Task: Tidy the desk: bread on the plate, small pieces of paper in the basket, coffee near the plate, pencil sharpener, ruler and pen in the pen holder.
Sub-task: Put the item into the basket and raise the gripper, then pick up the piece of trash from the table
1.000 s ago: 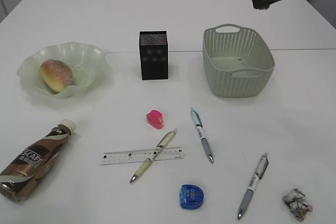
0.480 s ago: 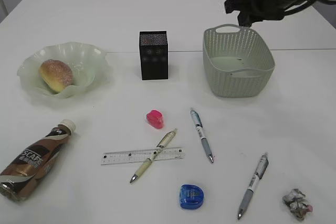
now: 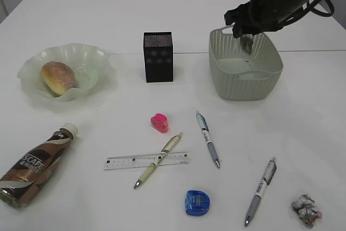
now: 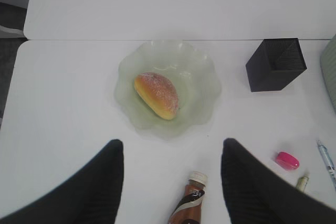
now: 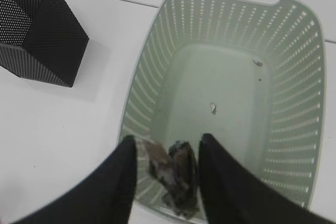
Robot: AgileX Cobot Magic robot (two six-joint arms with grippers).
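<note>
Right now I have my right hand hovering over the near end of the basket, above its rim. In the right wrist view a crumpled paper ball sits between the two fingers; the fingers look parted around it, and I cannot tell whether they grip it or it is already loose. From the exterior view the ball shows just under the dark arm, inside the basket's outline. A couple of tiny scraps lie on the basket floor.

My left hand is spread wide and holds nothing, hanging high above the plate. The bread lies on the plate at the left of the desk. The coffee lies on its side nearer the front left edge, well apart from the plate, cap pointing toward it.

The pen holder stands upright between plate and basket. In front of it, a pink pencil sharpener and a blue pencil sharpener rest on the desk. The ruler lies flat with a green pen crossing over it. Two grey pens lie to the right, apart from each other. A second paper ball sits at the front right corner.
</note>
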